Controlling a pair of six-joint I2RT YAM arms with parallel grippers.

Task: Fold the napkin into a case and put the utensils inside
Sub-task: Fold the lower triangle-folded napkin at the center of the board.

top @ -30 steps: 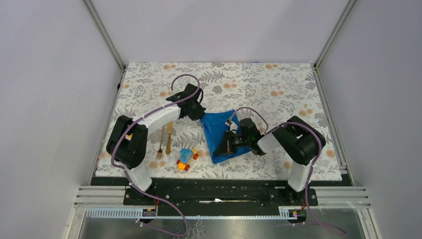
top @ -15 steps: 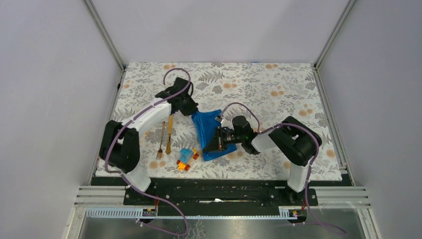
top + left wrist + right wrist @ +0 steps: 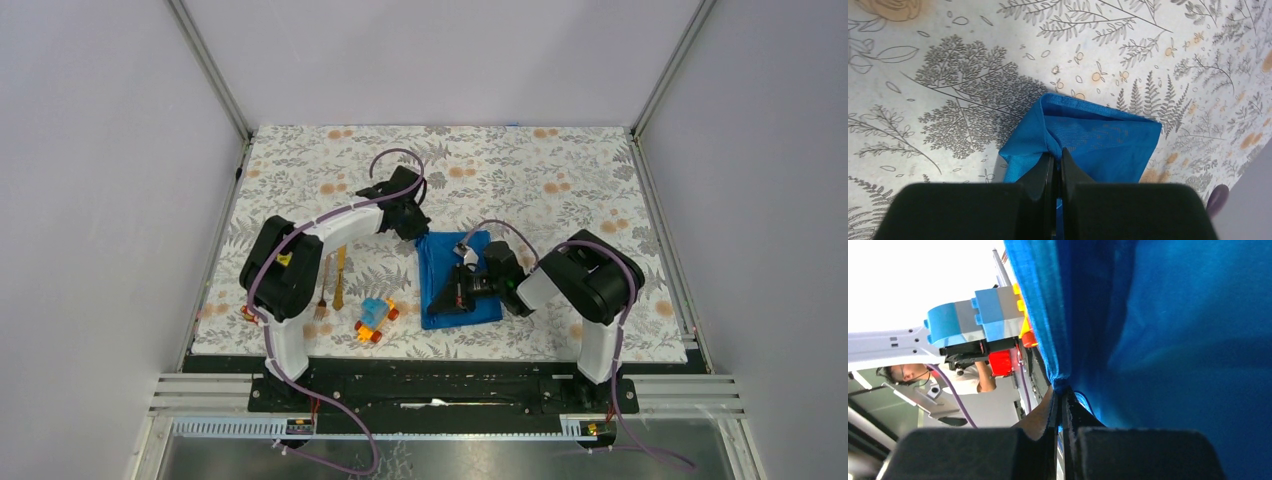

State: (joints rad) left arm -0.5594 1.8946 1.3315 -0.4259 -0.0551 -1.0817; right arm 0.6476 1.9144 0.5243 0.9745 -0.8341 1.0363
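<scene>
The blue napkin (image 3: 446, 262) lies as a folded rectangle on the patterned mat, right of centre. My left gripper (image 3: 418, 231) is shut on its far left corner; in the left wrist view the cloth (image 3: 1098, 140) bunches at the closed fingertips of this gripper (image 3: 1057, 153). My right gripper (image 3: 434, 304) is shut on the napkin's near left edge. In the right wrist view the napkin (image 3: 1178, 335) fills the right half of the picture ahead of that gripper (image 3: 1063, 394). The golden fork (image 3: 322, 291) and knife (image 3: 340, 277) lie side by side to the left, untouched.
A blue-and-orange toy car (image 3: 375, 319) stands between the utensils and the napkin; it also shows in the right wrist view as the toy car (image 3: 983, 315). A small red and yellow object (image 3: 247, 315) sits at the mat's left edge, behind the left arm.
The left gripper moved right and lower, and the right one is back where it was a second ago, both still shut on the napkin. The cloth, bunched and shifted left half a second ago, now lies flatter and squarer.
</scene>
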